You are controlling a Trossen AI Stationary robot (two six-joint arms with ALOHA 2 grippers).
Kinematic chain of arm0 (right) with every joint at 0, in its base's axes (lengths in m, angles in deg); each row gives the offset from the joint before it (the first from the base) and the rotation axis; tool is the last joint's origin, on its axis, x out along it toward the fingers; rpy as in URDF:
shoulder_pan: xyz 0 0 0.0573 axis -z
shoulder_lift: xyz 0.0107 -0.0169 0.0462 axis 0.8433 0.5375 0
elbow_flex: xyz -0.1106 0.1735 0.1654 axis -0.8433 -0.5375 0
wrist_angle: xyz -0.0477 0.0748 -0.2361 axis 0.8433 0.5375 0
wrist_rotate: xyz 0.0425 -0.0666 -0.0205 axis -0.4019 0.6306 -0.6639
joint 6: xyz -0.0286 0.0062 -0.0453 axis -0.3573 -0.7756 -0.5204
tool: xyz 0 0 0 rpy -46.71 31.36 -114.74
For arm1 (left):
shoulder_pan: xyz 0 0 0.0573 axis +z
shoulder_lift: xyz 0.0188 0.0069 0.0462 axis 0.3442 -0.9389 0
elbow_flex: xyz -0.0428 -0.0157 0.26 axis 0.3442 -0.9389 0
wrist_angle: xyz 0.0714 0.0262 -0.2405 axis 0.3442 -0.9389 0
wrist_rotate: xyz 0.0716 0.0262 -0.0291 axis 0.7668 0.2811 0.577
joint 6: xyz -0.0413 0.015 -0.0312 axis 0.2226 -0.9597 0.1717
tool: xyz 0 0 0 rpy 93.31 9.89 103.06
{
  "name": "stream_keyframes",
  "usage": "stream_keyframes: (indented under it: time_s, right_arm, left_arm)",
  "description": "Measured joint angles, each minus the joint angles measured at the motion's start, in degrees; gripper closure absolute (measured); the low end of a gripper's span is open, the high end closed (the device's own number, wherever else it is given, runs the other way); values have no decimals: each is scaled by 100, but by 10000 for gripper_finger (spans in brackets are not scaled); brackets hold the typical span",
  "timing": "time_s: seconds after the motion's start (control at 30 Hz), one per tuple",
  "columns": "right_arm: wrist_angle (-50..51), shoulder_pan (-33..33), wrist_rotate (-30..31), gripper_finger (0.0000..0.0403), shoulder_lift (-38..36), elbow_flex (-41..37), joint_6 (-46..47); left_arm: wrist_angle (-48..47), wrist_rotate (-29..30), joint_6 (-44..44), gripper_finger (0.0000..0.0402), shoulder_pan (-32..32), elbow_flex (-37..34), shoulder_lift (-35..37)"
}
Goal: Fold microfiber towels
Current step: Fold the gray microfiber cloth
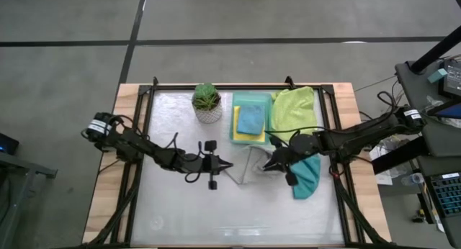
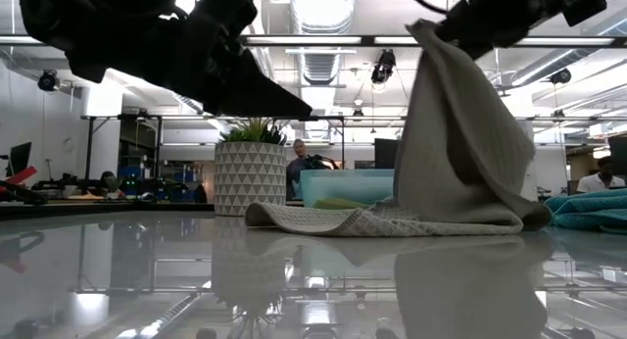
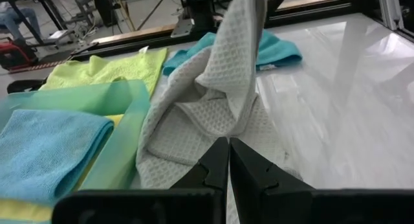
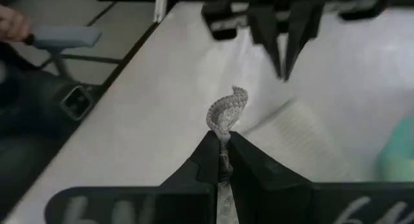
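A pale grey towel hangs from my right gripper, which is shut on it above the table's middle. My left gripper is shut and hovers just left of that towel, above the table, touching nothing. In a mint-green tray a folded light blue towel lies on a yellow one. A lime green towel lies crumpled right of the tray. A teal towel lies bunched under my right arm. My right gripper pinches a bunched corner of the grey towel between its two fingers, and a small tuft sticks out past the fingertips. The fingers come from the table's right, slanting slightly down. The towel hangs slack below them, its lower end spread on the table.
A small potted plant stands at the far edge, left of the tray. Black frame rails run along the table's sides. The glossy tabletop lies bare toward the near edge.
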Motion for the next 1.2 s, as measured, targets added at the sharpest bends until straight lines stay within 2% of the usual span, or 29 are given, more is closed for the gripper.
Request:
stream_keyframes:
  time_s: [0.1, 0.2, 0.27, 0.73, 0.9, 1.03, 1.2]
  right_arm:
    - [243, 1, -496, 390, 0, -3, 306]
    - [333, -1, -1536, 390, 0, -5, 657]
    - [303, -60, -1886, 390, 7, -5, 902]
    - [291, -174, -1830, 390, 42, -5, 395]
    - [282, -174, -1826, 390, 48, -5, 395]
    - [188, -174, -1819, 390, 50, -14, 396]
    - [157, -174, -1798, 390, 52, -22, 395]
  left_arm:
    - [-8, 1, 1, 401, 26, 42, -12]
    - [18, 1, -2, 401, 35, 80, -45]
    - [-2, 0, -2, 401, 35, 109, -82]
    - [-18, -3, 0, 401, 79, 502, -537]
    - [6, -230, 2, 401, 121, 714, -702]
    - [-14, -485, 60, 380, 164, 846, -910]
    - [-81, -525, 422, 344, 292, 1070, -1384]
